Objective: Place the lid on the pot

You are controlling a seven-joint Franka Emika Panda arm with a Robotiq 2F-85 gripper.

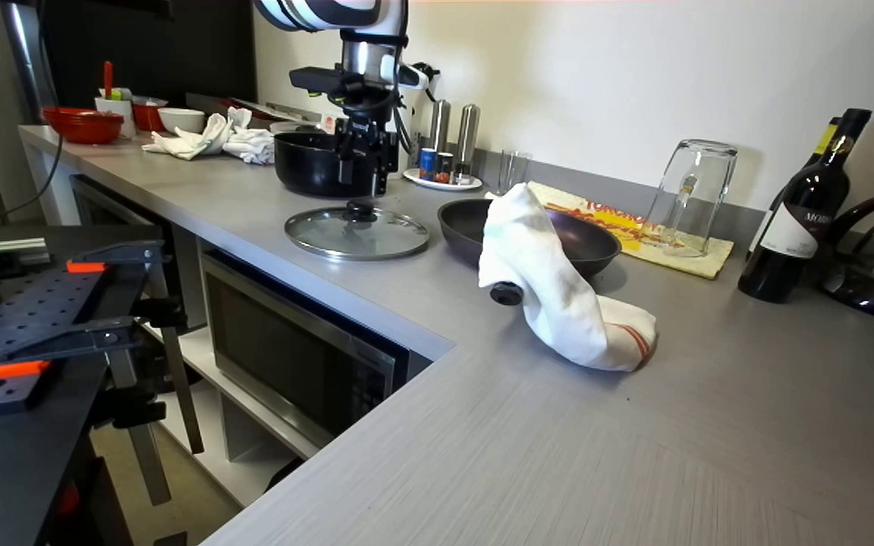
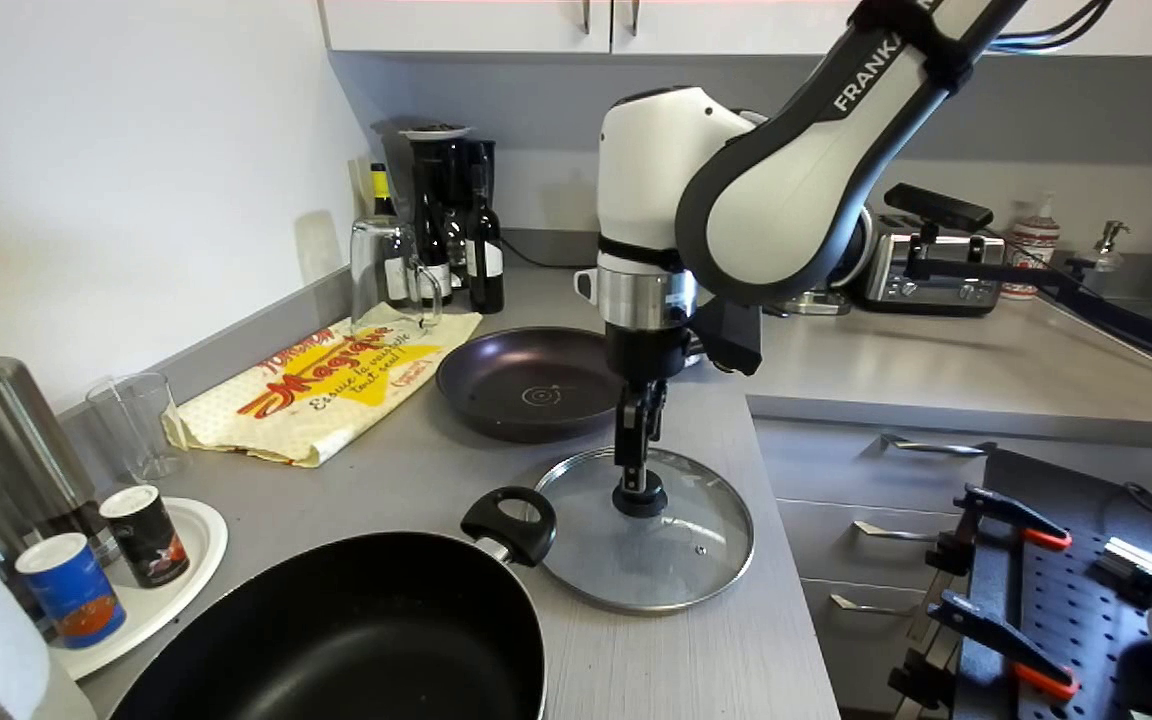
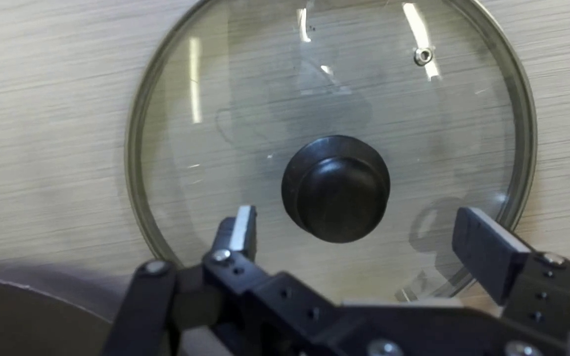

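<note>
claw point(image 3: 356, 232): spread, nothing gripped, near knob point(image 3: 342, 198)
lid point(image 2: 656, 565): flat on tabletop point(image 1: 596, 455), near pot point(image 1: 308, 168)
risk: knob nearer one finger point(image 3: 241, 231), uneven closing could skid lid; pot's handle point(image 2: 506, 532) might snag a low carry

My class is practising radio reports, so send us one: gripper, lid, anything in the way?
Gripper open, above the lid, holding nothing. Lid flat on the counter, pot uncovered. Possible snag: pot's handle juts toward lid.
</note>
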